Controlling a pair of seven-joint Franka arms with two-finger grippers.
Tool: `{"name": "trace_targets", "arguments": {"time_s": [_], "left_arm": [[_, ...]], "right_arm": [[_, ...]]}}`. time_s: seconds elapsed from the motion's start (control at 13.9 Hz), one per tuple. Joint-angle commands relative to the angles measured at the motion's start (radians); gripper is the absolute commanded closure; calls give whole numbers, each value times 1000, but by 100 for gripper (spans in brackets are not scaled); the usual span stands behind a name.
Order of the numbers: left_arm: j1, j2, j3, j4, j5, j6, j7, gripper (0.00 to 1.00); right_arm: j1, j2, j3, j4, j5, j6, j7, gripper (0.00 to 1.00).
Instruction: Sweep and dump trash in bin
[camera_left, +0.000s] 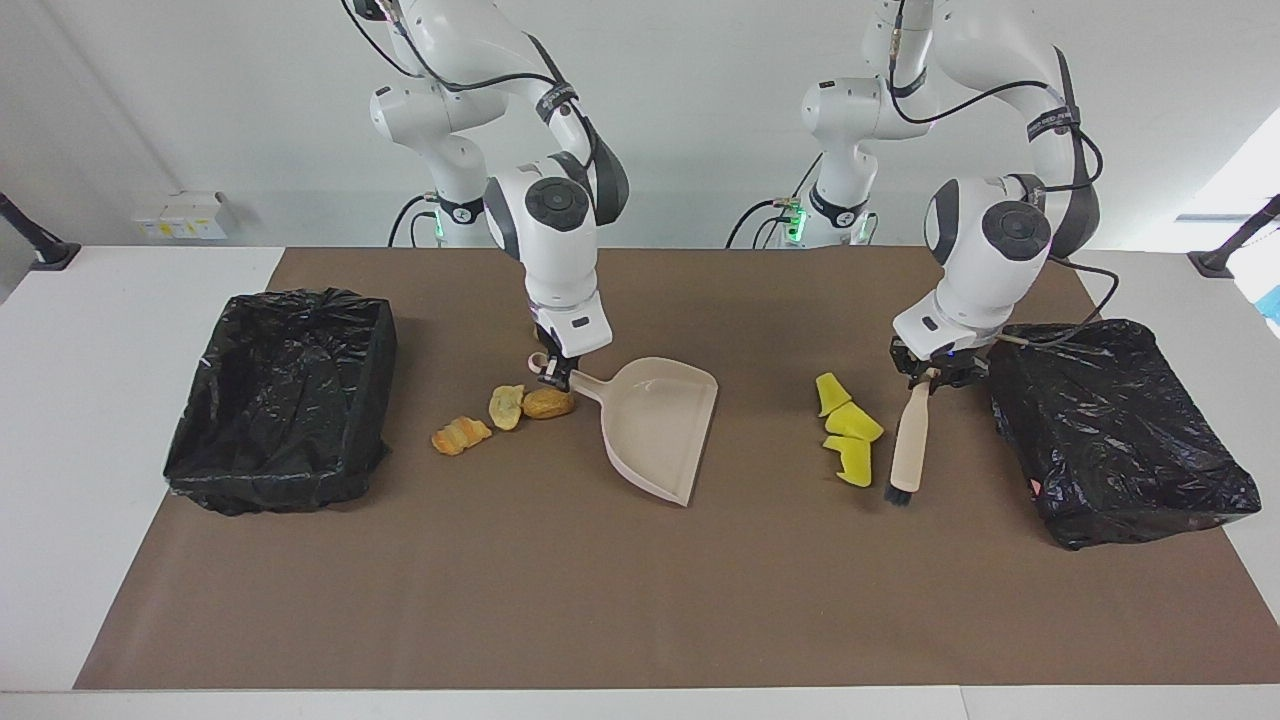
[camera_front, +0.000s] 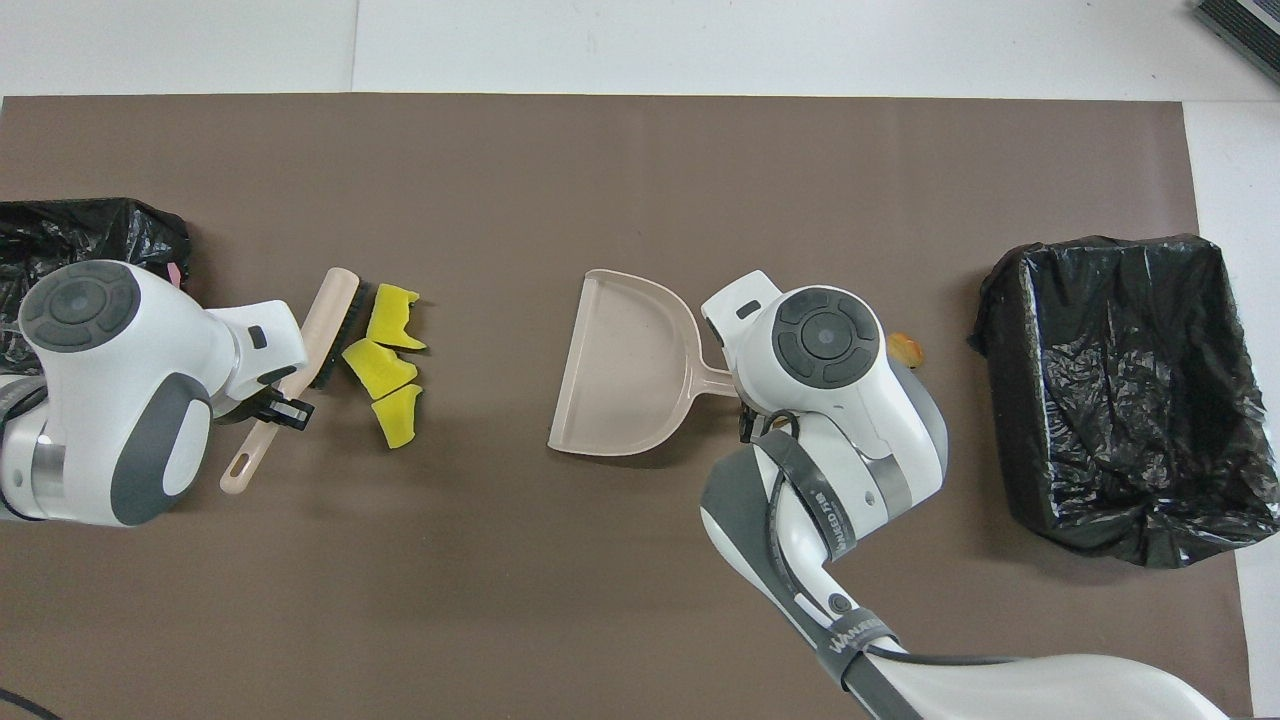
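The left gripper (camera_left: 932, 375) is clamping its fingers tight on the handle of the brush (camera_left: 908, 448), which is hanging with its bristle end down, touching or nearly touching the mat just beside the three yellow foam chunks (camera_left: 846, 440); that side-on placement looks meant for pushing them toward the middle of the table. The right gripper (camera_left: 553, 374) is pinching the thin handle of the dustpan (camera_left: 660, 430) in narrow fingers, holding the pan tilted with its open lip low toward the mat and turned toward the yellow chunks, probably to receive them. Three golden-brown bread pieces (camera_left: 505, 413) are lying on the mat beside the dustpan's handle, toward the right arm's end; a fourth cannot be made out here. One black-lined bin (camera_left: 283, 396) is sitting at the right arm's end of the table and another black-lined bin (camera_left: 1115, 430) at the left arm's end, next to the brush. Judging by this, sweeping is about to start and nothing is in the pan yet.
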Motion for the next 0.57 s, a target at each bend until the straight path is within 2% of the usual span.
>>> {"name": "trace_targets", "arguments": {"time_s": [0.0,0.29,0.5], "left_arm": [[-19,-80,-3,-76,-53,-28,-119,100],[-108,-100,-4,-105,-99,-24,-297,100],[-171,-84,-4,-108,-136,13,-354,100]], "right_arm": [[25,3,2,-5,11,14,-52,100],[29,23,3,-6,10,62,-111,100],[32,38,3,-5,10,78,-130,100]]}}
